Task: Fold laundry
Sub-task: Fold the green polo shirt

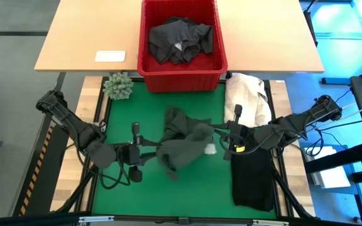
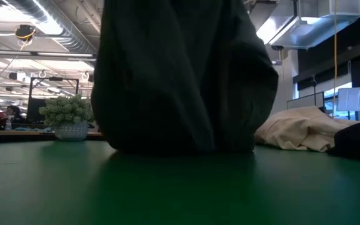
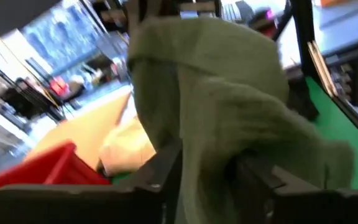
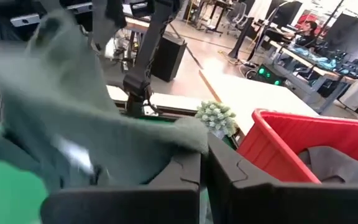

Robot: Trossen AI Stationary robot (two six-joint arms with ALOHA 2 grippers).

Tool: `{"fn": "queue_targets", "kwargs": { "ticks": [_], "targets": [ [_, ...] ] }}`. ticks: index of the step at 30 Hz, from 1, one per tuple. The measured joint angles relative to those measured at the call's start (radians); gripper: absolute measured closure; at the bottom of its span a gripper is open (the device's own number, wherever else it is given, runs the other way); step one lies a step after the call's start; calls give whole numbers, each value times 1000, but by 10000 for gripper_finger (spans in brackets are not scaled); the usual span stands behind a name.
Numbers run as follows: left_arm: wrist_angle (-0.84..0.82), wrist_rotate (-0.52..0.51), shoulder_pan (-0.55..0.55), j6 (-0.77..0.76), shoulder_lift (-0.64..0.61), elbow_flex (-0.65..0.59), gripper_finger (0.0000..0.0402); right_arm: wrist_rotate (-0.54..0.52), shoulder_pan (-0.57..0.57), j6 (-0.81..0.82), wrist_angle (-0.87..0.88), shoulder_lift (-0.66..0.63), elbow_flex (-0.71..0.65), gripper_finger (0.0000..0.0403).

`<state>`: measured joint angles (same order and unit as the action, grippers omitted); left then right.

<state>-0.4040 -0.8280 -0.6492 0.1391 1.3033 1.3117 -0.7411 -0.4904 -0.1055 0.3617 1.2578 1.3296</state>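
Green garment (image 1: 182, 143): 1, lifted | folded black (image 1: 252, 179): 1 | left jaws parted, right clamped, only the right holding it

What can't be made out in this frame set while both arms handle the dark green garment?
- Low view: the dark green garment fills the middle and hides both grippers.
- Left wrist view: the left gripper is draped in blurred cloth, so its fingertips cannot be made out clearly.
- Right wrist view: the garment is motion-blurred; the right gripper is shut on its edge.
- High view: the red basket holds dark garments bunched together, uncountable.
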Motion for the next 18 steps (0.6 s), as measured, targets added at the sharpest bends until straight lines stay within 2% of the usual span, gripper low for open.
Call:
{"fn": "queue_targets", "kwargs": {
  "ticks": [5, 9, 14, 18],
  "targets": [
    [-193, 0, -1, -212, 1, 0, 256, 27, 0, 7, 9, 27, 0, 400],
    [-273, 11, -1, -345, 1, 0, 250, 32, 0, 8, 9, 37, 0, 400],
    [-272, 105, 0, -506, 11, 0, 250, 34, 0, 21, 8, 37, -1, 401],
    [-260, 165, -2, -623, 77, -10, 251, 39, 0, 22, 7, 37, -1, 400]
  ]
}}
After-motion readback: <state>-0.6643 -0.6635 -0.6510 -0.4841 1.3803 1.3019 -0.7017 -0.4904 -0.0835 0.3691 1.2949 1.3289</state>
